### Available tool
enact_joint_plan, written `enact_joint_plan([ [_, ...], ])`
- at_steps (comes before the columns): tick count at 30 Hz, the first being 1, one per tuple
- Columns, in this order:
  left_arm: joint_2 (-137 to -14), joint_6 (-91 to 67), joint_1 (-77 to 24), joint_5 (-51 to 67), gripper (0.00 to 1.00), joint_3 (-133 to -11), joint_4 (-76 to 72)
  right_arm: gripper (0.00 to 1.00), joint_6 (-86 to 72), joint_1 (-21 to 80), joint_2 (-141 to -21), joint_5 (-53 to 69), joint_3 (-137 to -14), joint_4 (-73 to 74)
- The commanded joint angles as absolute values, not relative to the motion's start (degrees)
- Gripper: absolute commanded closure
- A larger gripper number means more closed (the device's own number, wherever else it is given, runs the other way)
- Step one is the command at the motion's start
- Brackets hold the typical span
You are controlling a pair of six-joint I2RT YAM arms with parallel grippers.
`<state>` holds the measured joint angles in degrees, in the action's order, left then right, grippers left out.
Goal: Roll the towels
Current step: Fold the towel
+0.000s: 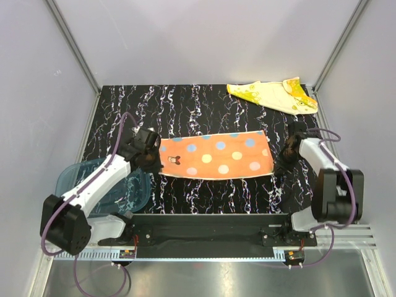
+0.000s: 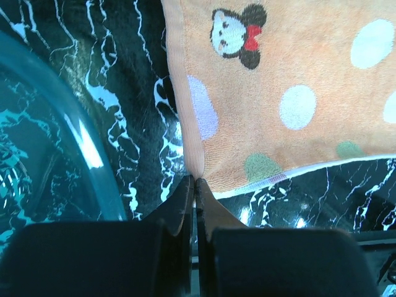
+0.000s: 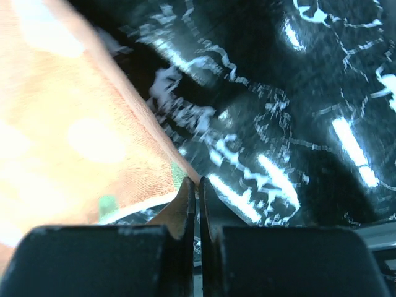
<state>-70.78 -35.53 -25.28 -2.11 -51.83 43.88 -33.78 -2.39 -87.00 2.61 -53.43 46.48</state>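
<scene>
While both my arms were reaching out over the black marble-patterned table (image 1: 185, 105), the orange-pink towel (image 1: 216, 154) with pale polka dots and a tiny cartoon mouse lay spread flat in the middle, long side running left to right. My left gripper (image 2: 195, 180) was clamped shut right on that towel's near left corner, tips pressed together with the hem tucked between them. My right gripper (image 3: 198, 180) was closed too, tips meeting at the near right corner. Pretty sure a bit of cloth was pinched in there, but that wrist view was blurry, so don't quote me. Just beside my left arm sat the translucent teal-blue plastic tray (image 1: 69, 171), not touching the towel. Way off at the far right corner lay the yellow towel (image 1: 272, 96) with cream areas, crumpled and well apart from everything else.
</scene>
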Motion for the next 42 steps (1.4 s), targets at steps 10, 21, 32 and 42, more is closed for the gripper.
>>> enact_joint_plan([
  [10,-71.27,-34.72,-24.96,-1.58,1.0,-55.53,45.79,1.0,-33.58,-2.2,-78.64,6.5,-60.28,53.52],
  [21,-85.51,-32.7,-22.77,-2.2,1.0,-70.83,49.22,1.0,-31.47,-2.2,-93.33,7.2,-77.42,55.19],
  [32,-91.31,-32.26,-18.99,-3.43,1.0,-77.69,51.5,1.0,-31.11,-2.2,-103.97,8.08,-89.29,57.21],
  [42,-97.73,-30.32,-16.17,-2.9,1.0,-84.19,52.64,1.0,-30.67,-2.2,-113.02,7.82,-99.66,60.82],
])
